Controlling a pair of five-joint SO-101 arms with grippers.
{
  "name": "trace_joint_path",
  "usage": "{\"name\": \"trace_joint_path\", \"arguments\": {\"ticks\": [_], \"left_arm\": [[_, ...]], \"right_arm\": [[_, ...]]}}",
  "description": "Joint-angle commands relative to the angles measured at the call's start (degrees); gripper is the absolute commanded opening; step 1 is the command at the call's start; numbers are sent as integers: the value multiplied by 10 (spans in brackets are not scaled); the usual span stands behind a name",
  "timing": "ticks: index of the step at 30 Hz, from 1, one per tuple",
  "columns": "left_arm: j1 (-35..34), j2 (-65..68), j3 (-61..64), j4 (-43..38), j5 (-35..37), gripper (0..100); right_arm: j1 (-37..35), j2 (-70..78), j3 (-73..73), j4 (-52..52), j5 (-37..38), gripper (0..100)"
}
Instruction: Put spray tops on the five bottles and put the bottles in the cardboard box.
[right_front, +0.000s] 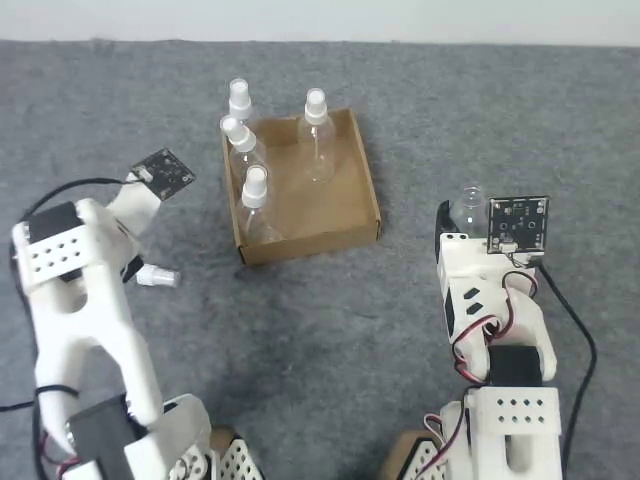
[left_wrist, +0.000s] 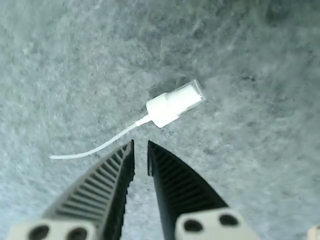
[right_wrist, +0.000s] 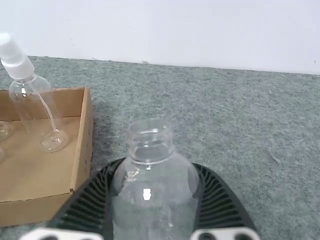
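The top (left_wrist: 172, 107) lies on the bench (right_front: 330, 330) just beside the left gripper's (left_wrist: 140, 144) barely parted, empty jaws; they should widen, then take its body. The right gripper (right_wrist: 152, 172) clamps the bottle (right_wrist: 150, 150) upright.

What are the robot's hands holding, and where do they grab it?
The right gripper holds the uncapped bottle by its body, below the neck. The left gripper holds nothing; the spray top lies on the carpet beyond its tips.
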Motion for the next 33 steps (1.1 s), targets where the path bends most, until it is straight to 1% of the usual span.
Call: {"name": "trace_joint_path", "arguments": {"ticks": [1,3,6,10,12,14,17,20,25,30,33], "left_arm": [[-2,10,-6,-11,-25,101],[-3,35,-8,-13,-45,137],[-3,89,-22,-12,-100,137],[-14,168,-95,-11,-119,137],[-16,197,-130,14,-147,137],[-16,218,-166,58,-178,138],[-15,236,-210,98,-206,139],[-15,249,-231,99,-226,141],[-8,280,-232,98,-280,141],[4,305,-232,98,-294,141],[13,319,-232,76,-291,140]], "right_arm": [[0,-16,-10,-15,1,46],[0,-16,-10,-15,1,46],[0,-16,-10,-15,14,46],[0,-16,-10,-15,19,46],[-1,-16,-10,-15,19,46],[-1,-16,-10,-15,19,46],[-1,-16,-10,-15,19,46],[-1,-16,-10,-15,19,46],[-1,-16,-10,-15,19,46],[-1,-15,-10,-15,19,46],[-1,-15,-10,-15,19,46]]}}
